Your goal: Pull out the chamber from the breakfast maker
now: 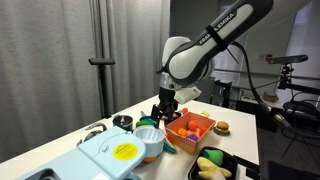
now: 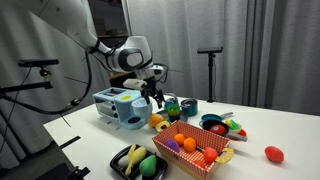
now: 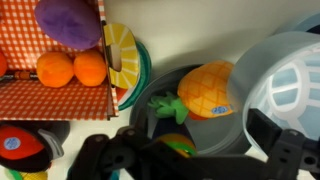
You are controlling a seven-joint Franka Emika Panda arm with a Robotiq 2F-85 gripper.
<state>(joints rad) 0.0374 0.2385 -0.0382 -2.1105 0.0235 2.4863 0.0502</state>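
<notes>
Pale-blue chamber sits at the breakfast maker end; gripper, spread nearby, should straddle its rim squarely.

**One brand name legible, on the arm**

In an exterior view, pale lettering along the dark upper link of the robot arm reads "FRANKA". The round yellow sticker on the lid of the breakfast maker carries dark print that is too small to read.
</notes>
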